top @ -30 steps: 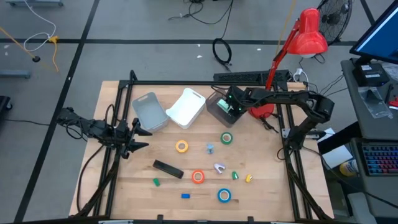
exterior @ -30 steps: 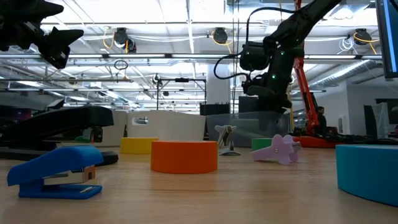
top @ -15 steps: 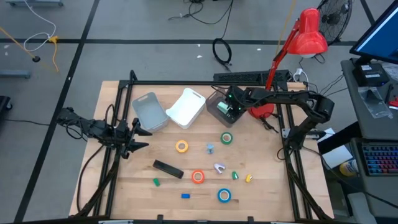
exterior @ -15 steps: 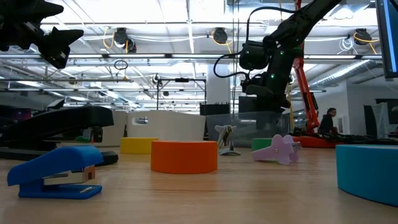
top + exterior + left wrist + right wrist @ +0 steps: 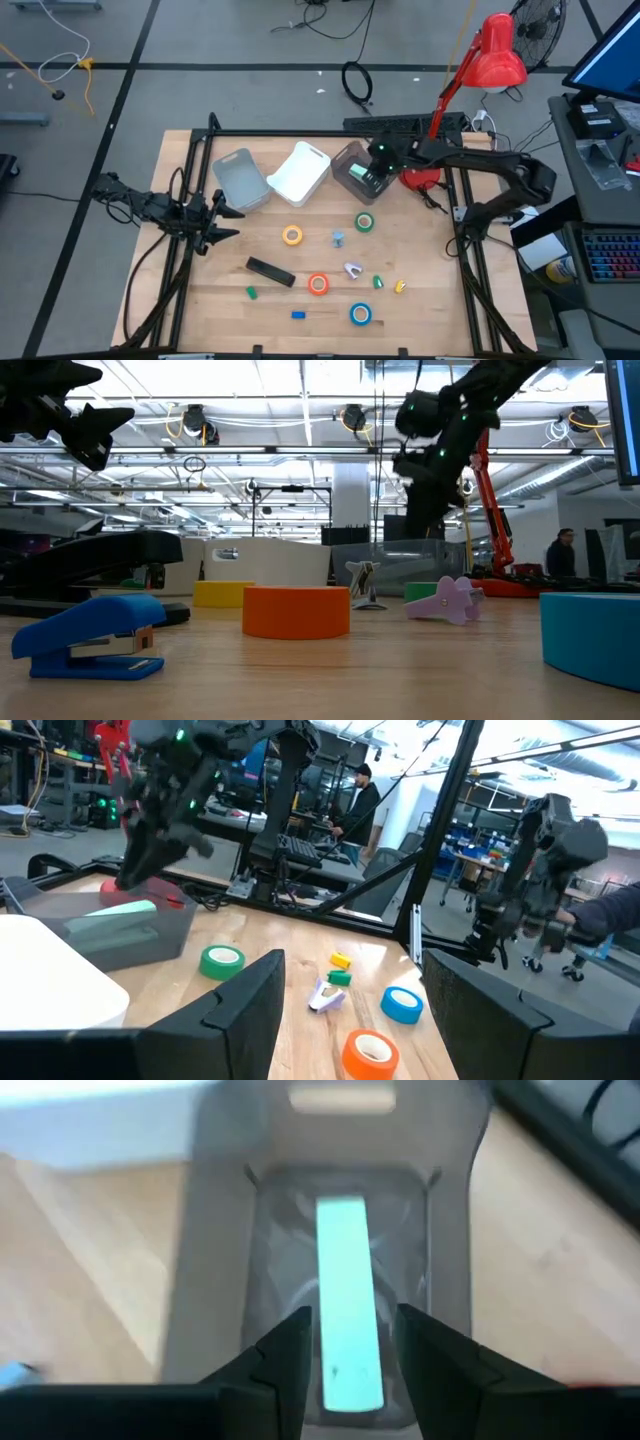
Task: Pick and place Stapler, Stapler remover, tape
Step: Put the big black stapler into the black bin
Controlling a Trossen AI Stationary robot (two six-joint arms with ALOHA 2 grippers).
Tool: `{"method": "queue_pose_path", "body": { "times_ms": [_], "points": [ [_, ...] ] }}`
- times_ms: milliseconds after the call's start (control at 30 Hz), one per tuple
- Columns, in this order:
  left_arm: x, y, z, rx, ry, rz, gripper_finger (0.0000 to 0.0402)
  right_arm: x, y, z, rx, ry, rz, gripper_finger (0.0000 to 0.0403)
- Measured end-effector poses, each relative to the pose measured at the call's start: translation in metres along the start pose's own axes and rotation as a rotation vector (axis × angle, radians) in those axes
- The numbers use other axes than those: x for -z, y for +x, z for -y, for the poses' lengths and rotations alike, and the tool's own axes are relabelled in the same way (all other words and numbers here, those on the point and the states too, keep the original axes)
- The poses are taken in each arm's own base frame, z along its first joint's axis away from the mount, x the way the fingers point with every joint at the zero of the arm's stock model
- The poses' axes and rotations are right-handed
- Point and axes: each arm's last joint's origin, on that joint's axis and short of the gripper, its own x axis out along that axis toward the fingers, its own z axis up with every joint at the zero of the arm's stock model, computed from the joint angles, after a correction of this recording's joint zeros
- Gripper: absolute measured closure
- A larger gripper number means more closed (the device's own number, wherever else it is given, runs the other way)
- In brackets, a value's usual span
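My right gripper (image 5: 374, 166) hangs open above the dark grey bin (image 5: 350, 172); in the right wrist view its fingers (image 5: 350, 1335) frame a mint-green stapler (image 5: 348, 1295) lying flat on the bin floor. My left gripper (image 5: 214, 226) waits open at the table's left edge. On the wood lie the yellow tape (image 5: 292, 235), green tape (image 5: 365, 222), orange tape (image 5: 318, 284), blue tape (image 5: 360, 315), a black stapler (image 5: 270, 271), a small blue stapler (image 5: 298, 314) and a purple staple remover (image 5: 352, 269).
A light grey bin (image 5: 240, 180) and a white bin (image 5: 300, 172) stand left of the dark one along the far side. A grey-blue remover (image 5: 338, 238), a small green stapler (image 5: 251, 293) and small green and yellow clips (image 5: 378, 283) lie among the tapes. A red lamp (image 5: 495, 50) stands far right.
My right gripper has risen from just over the dark grey bin to well above it, its arm swinging slightly toward the table's right. The mint-green stapler stays lying in the bin.
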Motion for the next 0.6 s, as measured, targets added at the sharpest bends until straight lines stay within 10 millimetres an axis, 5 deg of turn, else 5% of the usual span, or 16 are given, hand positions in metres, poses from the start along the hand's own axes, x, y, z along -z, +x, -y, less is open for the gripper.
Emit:
{"method": "queue_pose_path", "body": {
  "times_ms": [600],
  "points": [
    [0.000,0.000,0.000,0.001,0.002,0.000,0.0160,0.005,-0.086,-0.026,-0.161,-0.053,0.282,0.0294]
  ]
}}
